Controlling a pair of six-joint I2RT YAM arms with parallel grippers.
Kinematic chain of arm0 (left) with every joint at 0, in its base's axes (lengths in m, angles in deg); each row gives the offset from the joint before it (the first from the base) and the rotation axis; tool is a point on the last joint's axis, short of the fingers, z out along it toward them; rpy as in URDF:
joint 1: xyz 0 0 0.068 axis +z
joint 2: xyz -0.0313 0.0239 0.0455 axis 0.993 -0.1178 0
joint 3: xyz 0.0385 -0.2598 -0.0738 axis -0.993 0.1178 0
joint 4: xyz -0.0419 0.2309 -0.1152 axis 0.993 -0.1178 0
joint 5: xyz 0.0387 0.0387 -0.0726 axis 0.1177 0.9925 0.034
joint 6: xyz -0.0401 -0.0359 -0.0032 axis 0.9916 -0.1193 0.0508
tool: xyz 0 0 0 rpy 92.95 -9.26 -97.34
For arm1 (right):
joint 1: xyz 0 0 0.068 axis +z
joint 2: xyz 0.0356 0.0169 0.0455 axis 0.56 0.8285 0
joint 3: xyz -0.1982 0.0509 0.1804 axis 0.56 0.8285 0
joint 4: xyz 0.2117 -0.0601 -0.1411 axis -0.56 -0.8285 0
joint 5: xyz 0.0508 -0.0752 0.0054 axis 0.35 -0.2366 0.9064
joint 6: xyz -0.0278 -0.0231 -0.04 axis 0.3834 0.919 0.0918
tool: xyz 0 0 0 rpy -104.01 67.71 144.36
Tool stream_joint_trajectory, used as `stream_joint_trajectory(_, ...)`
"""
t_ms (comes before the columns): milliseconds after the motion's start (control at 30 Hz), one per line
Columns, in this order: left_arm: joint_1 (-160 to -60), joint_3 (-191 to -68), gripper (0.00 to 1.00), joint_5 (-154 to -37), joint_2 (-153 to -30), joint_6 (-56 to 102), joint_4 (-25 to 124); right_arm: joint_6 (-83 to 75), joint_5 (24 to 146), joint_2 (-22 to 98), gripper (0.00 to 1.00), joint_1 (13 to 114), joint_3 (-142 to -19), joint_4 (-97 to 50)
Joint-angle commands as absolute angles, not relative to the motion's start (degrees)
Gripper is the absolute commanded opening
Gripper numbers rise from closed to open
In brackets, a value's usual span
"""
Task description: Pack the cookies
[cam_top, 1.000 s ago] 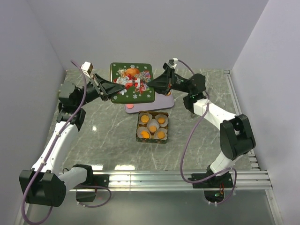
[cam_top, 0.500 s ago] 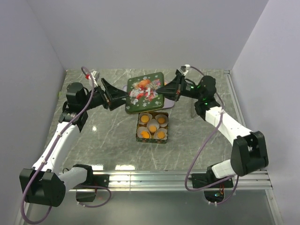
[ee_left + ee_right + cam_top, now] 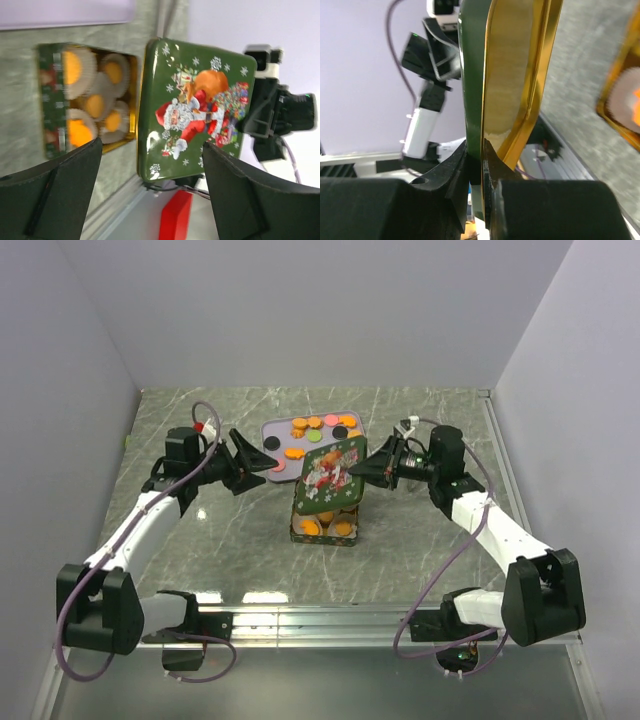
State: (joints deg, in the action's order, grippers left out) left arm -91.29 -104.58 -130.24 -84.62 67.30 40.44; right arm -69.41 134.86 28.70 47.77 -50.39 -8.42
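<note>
Top view: just right of centre frame, the right fingers (image 3: 370,466) pinch the right edge of a green Santa lid (image 3: 328,475). The lid hangs tilted above an open tin (image 3: 320,538), hiding its far half. At centre left the left fingers (image 3: 250,448) are spread wide and empty, just beside the lid's left edge and not touching it. Some cookies (image 3: 311,528) sit in paper cups (image 3: 343,530) inside the tin. More cookies lie loose on a purple tray (image 3: 270,430) above centre, on the grey worktop (image 3: 200,540).

Left wrist view: the lid (image 3: 197,115) fills the centre, picture side facing the camera, framed between the two wide fingers (image 3: 65,190). The tin (image 3: 47,65) lies at upper left.

Right wrist view: two narrow fingers (image 3: 445,180) clamp the lid's rim (image 3: 482,100), which shows edge-on with its gold inside (image 3: 515,75) turned towards the tin's corner (image 3: 620,110) at the right edge.

The lid probably needs levelling over the tin, then lowering. Nothing appears to stand in the way
</note>
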Motion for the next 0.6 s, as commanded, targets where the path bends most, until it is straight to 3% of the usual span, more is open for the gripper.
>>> stream_joint_trajectory(0,-91.94,-104.9,0.86,-125.42,-86.72,60.73,37.98,-63.24,133.0,27.29,0.0,47.77,-49.06,-12.32)
stream_joint_trajectory(133,-94.56,-106.4,0.83,-122.16,-91.72,56.93,34.9,-59.9,132.38,28.6,0.0,47.5,-47.83,-13.39)
stream_joint_trajectory(567,-99.14,-107.1,0.8,-120.22,-98.86,55.79,38.41,-67.17,134.57,37.21,0.0,47.68,-39.92,9.0)
